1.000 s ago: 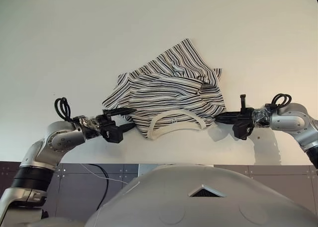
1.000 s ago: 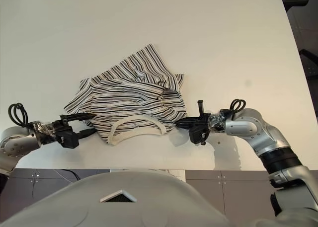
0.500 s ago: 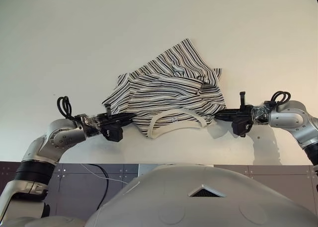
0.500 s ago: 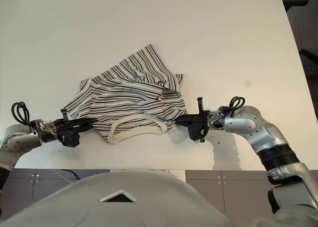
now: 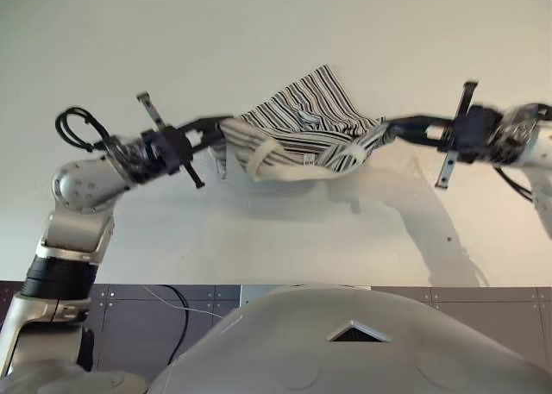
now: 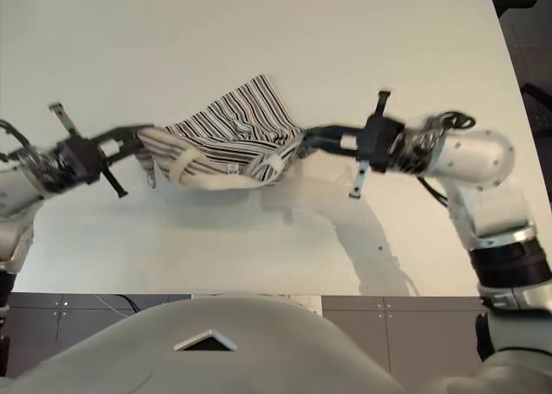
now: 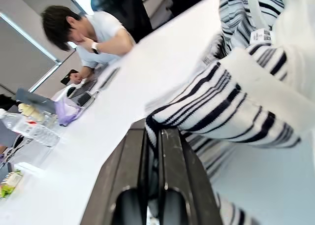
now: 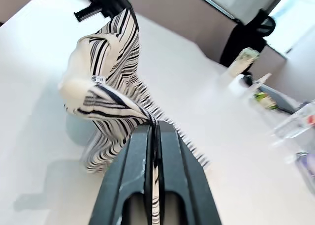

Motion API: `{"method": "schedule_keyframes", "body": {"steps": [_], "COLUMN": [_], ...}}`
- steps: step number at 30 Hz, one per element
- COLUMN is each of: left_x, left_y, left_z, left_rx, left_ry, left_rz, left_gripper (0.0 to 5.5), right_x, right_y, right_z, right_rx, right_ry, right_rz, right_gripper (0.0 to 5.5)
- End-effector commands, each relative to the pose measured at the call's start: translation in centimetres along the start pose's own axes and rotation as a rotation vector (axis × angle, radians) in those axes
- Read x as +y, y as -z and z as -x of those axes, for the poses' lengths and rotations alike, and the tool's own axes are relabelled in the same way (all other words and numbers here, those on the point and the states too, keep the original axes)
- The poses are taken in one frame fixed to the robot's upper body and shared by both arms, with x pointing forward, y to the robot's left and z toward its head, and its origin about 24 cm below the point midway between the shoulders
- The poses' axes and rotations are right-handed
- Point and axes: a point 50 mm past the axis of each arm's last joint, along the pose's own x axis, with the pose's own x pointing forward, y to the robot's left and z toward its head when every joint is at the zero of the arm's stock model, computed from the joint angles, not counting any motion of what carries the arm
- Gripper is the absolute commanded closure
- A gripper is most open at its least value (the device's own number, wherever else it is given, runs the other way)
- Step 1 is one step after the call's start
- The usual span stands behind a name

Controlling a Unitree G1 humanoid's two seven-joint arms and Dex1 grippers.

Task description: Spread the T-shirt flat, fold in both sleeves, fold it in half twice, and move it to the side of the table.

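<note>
Your left gripper [image 5: 217, 124] and right gripper [image 5: 390, 128] have both come up off the white table [image 5: 259, 32] since a second ago; each is pinched tight on a near corner of the black-and-white striped cotton T-shirt [image 5: 302, 122]; the shirt now hangs slung between them, collar side raised, far end apparently still on the tabletop; both grasps took, so you're mid-spread; no folds started.
</note>
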Motion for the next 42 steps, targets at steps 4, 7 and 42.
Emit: {"method": "schedule_keyframes", "body": {"steps": [4,7,42], "left_x": [11.9,15.2,12.1], "left_y": [0.7,0.4,-1.0], "left_z": [-6.3,-9.2,-1.0], "left_rx": [0.076,0.157,0.022], "left_ry": [-0.224,-0.285,0.077], "left_rz": [0.048,0.027,-0.081], "left_gripper": [5.37,5.37,5.37], "right_x": [-14.0,-17.3,-13.5], "right_y": [-1.1,-1.5,-6.9], "right_z": [-1.0,-2.5,2.9], "right_rx": [0.134,0.23,0.102], "right_ry": [0.363,0.452,0.116], "right_rz": [0.046,0.07,0.423], "right_gripper": [5.4,5.4,5.4]}}
